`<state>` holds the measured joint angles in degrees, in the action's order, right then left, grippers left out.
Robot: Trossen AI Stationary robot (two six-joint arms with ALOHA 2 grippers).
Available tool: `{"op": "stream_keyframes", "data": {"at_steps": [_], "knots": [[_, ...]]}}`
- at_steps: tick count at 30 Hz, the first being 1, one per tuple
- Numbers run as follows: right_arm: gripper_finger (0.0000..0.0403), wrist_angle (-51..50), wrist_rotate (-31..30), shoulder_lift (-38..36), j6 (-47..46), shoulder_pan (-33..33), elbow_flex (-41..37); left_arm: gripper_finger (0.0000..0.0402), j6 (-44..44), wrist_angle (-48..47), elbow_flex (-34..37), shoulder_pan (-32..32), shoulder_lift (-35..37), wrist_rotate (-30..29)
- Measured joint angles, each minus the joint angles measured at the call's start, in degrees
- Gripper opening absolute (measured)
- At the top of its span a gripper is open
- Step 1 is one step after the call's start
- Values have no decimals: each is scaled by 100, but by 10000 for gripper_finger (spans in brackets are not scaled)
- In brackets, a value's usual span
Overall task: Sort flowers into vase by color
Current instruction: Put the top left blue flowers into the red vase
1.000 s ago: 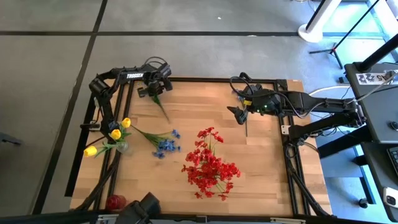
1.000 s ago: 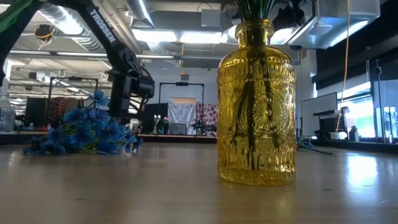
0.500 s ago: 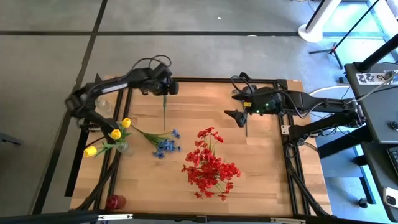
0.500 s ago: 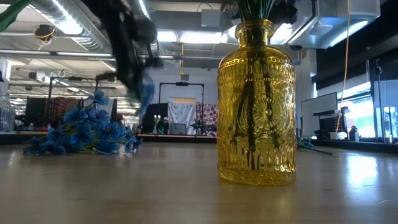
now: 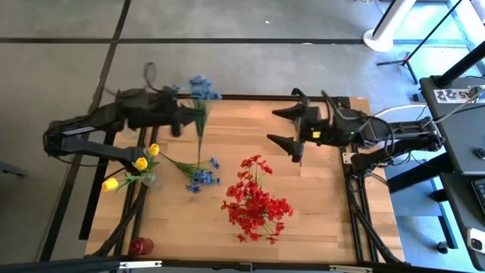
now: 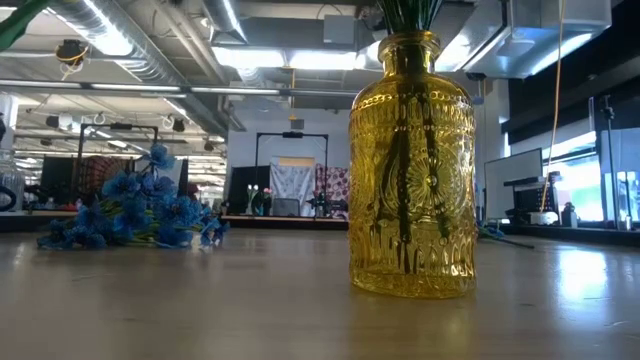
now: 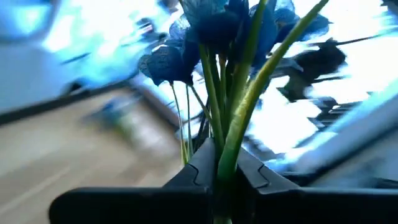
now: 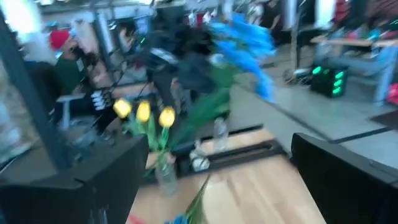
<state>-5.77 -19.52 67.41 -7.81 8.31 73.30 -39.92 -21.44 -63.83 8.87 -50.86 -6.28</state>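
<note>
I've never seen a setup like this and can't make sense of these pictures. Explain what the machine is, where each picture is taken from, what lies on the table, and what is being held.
This is a robot with two dark jointed arms at a wooden table. One picture looks straight down on it, one looks level across the tabletop, and two come from cameras on the arms' wrists.

Red artificial flowers stand in a yellow glass vase, and on the table lies a small bunch of blue artificial flowers. Yellow tulips stand in a small clear vase at the left edge. The embossed yellow glass vase with green stems in it shows only in the level view.

The left gripper is shut on the green stem of a blue flower sprig, lifted above the table's far edge. The right gripper is open and holds nothing.
</note>
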Motion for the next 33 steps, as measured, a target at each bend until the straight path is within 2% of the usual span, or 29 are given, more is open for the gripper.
{"op": "stream_keyframes", "data": {"at_steps": [3, 7, 13, 17, 21, 26, 33], "knots": [[392, -30, -662, 126, 171, 399, 310, 12, 345, 619, -2, -380, 361, 371], [392, 20, -1368, 462, 246, 900, 795, 12, 604, 1162, -9, -857, 682, 1292], [392, 550, -2215, 1208, 49, 1503, 1295, 12, 615, 1352, -9, -1833, 909, 2553], [392, 657, -3252, 1610, -385, 1903, 1673, 12, 1093, 1347, -9, -2841, 865, 3094], [392, 667, -4017, 1926, -830, 2275, 1975, 12, 1700, 1307, -9, -3925, 684, 2794], [392, 655, -4671, 2189, -1434, 2589, 2082, 12, 2475, 700, -9, -5094, 246, 2412], [392, 619, -4939, 2356, -1898, 2667, 2082, 12, 3340, 732, -8, -6078, -560, 1567]]}}
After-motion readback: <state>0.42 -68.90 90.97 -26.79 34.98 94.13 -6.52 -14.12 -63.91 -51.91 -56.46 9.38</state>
